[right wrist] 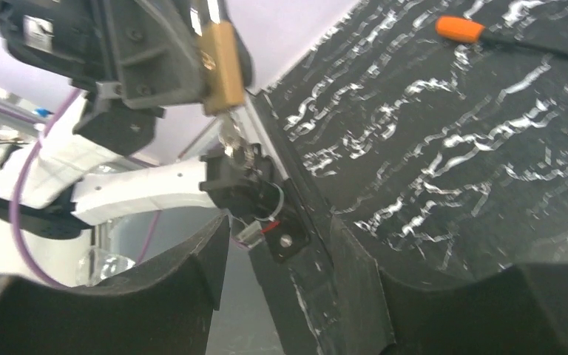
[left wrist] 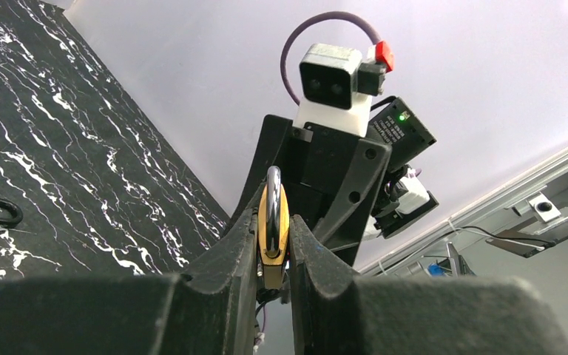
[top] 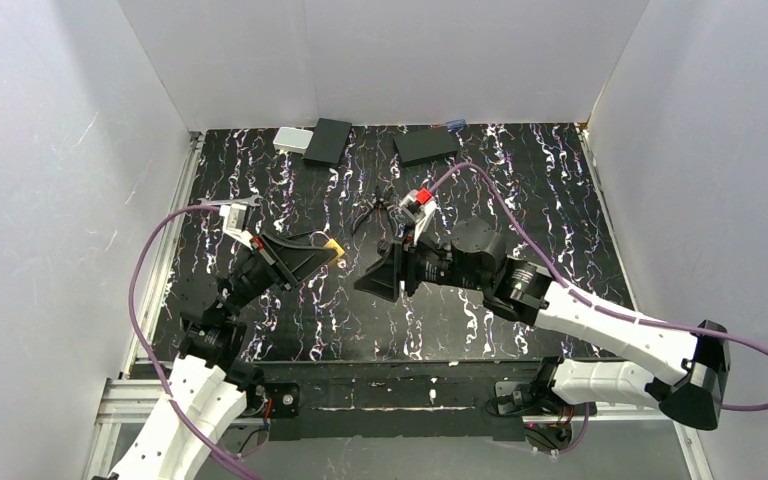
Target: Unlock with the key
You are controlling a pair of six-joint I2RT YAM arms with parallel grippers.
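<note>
My left gripper (left wrist: pixel 274 225) is shut on a brass padlock (left wrist: pixel 274 203) with a steel shackle and holds it above the table. In the top view the padlock (top: pixel 335 249) sticks out of the left gripper (top: pixel 322 256) toward the right arm. In the right wrist view the padlock (right wrist: pixel 222 63) hangs at the upper left, and a small silvery key (right wrist: pixel 230 139) sticks out of its bottom, blurred. My right gripper (right wrist: pixel 281 240) is open and empty, a short way in front of the key. It also shows in the top view (top: pixel 374 276).
Black-handled pliers (top: pixel 374 210) lie on the black marbled mat (top: pixel 520 200) behind the grippers. Two black boxes (top: pixel 328 140) (top: pixel 426 146) and a silver box (top: pixel 290 139) sit at the back edge. An orange-handled tool (right wrist: pixel 462 29) lies on the mat. White walls stand on three sides.
</note>
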